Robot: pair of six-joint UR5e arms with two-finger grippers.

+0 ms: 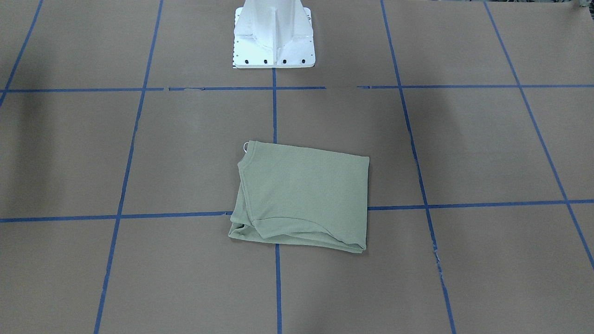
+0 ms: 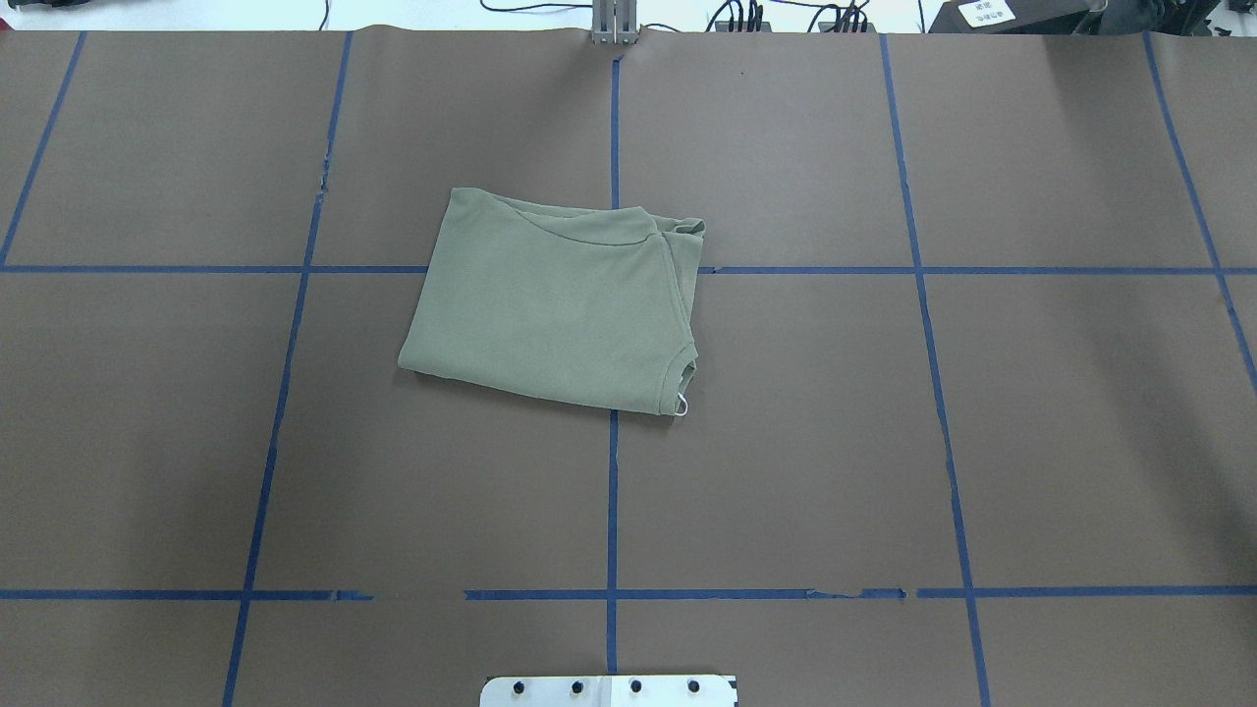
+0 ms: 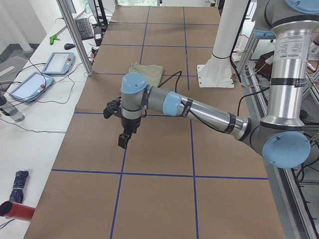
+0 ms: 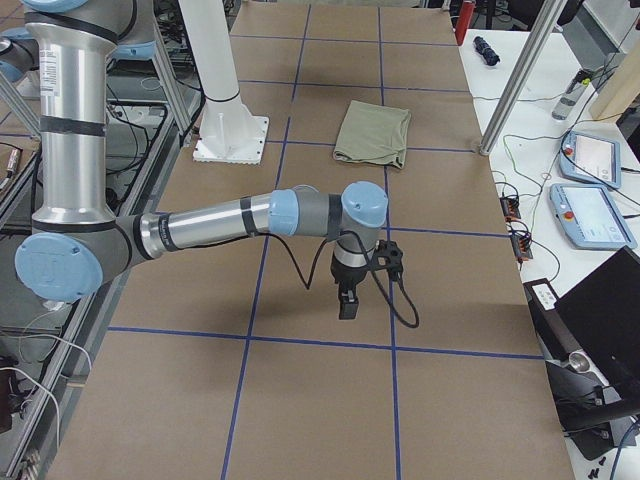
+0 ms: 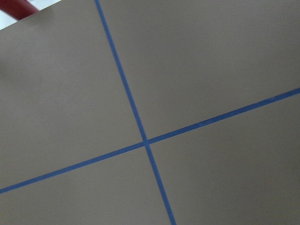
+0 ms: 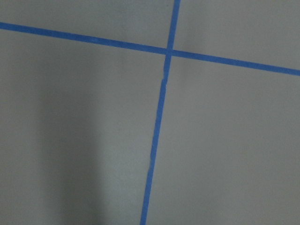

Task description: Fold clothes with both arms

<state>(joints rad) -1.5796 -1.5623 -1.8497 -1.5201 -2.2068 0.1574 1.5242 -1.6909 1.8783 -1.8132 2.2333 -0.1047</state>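
— Brown paper covers the tabletop [image 2: 884, 442], matte and smooth, ruled into large squares by blue tape [image 2: 612, 491]. Where is the shirt?
— The sage-green shirt [image 2: 550, 304] lies folded into a soft, slightly skewed rectangle across a tape crossing, out in front of the white pedestal [image 1: 274, 37]. It is a fine knit, flat on top. Layered edges bunch at one far corner, and a small white loop [image 2: 681, 406] pokes out at another corner.
— Room around it?
— Wide paper on every side. The left arm [image 3: 209, 113] and the right arm [image 4: 210, 222] reach over opposite ends of the tabletop, well apart from it.
— And the end effectors?
— The left end effector [image 3: 124, 139] and the right end effector [image 4: 347, 300] point down above the paper. Whether their fingers are apart or together, I cannot tell.
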